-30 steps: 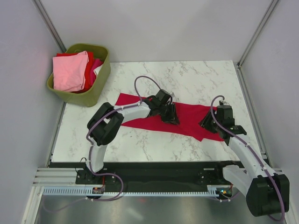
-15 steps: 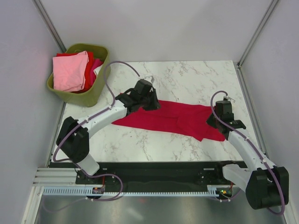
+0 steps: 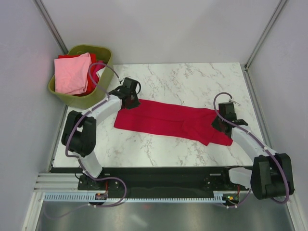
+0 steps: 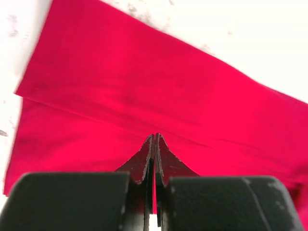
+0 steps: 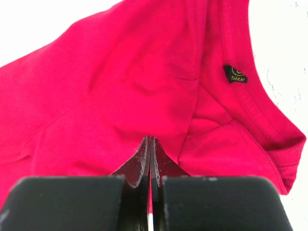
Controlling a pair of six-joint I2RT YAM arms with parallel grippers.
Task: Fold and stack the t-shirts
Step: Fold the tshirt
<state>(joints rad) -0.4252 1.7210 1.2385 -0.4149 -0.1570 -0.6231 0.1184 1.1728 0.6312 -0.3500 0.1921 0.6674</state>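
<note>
Leftward along the cloth is where the left pincer [image 3: 132,102] has travelled: a second ago it stood over the middle of the crimson t-shirt [image 3: 168,118], and it is now at the shirt's left end, close to the olive-green basket [image 3: 99,94]. The right pincer [image 3: 219,123] has barely shifted and sits on the shirt's right end.

The shirt lies about as flat and long as before, stretched as a band across the marble surface [image 3: 192,82] between the two arms. Its neck label [image 5: 235,74] shows near the collar in the right wrist view.

In both wrist views the jaws are pressed together to a hairline slit, with their tips above the red fabric. I cannot tell whether any cloth is nipped between them.

A light pink t-shirt [image 3: 71,73] lies on top of other red cloth in the basket.
</note>
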